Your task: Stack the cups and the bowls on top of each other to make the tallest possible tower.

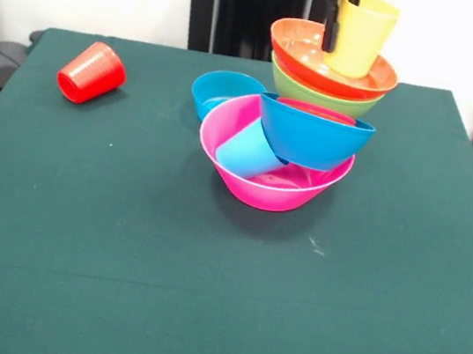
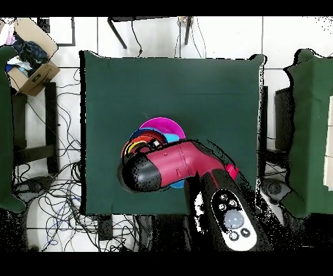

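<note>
The tower stands mid-table on the large pink bowl point(image 1: 271, 187) point(image 2: 162, 124). A light blue cup point(image 1: 249, 152) lies on its side in it. The large blue bowl point(image 1: 313, 140) leans tilted on that cup, with a small red bowl's rim point(image 1: 318, 111) showing in it. Above and behind are the green bowl point(image 1: 320, 92) and, nested in it, the large orange bowl point(image 1: 308, 54). My gripper point(image 1: 340, 34) comes down from the top edge, shut on the yellow cup point(image 1: 364, 36), which is tilted with its base in the orange bowl. In the overhead view the arm point(image 2: 172, 166) hides the gripper.
A red cup point(image 1: 92, 73) point(image 2: 231, 171) lies on its side at the far left of the front view. A small blue bowl point(image 1: 223, 90) stands upright just behind and to the left of the pink bowl. The table is covered with a green cloth point(image 1: 118, 257).
</note>
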You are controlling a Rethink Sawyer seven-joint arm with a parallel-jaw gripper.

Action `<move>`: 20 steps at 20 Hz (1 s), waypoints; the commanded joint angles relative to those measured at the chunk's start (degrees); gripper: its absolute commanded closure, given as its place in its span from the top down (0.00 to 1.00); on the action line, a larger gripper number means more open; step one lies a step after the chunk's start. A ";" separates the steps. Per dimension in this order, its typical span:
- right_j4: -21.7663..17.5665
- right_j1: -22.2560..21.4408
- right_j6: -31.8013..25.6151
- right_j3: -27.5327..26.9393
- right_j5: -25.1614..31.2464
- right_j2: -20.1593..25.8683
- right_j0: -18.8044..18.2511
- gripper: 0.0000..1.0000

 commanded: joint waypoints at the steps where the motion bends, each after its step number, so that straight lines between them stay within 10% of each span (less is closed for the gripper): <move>1: -5.31 5.79 6.90 0.89 -3.03 -4.92 3.06 0.00; 20: -3.36 4.82 1.13 1.66 -2.10 -2.33 -1.82 0.00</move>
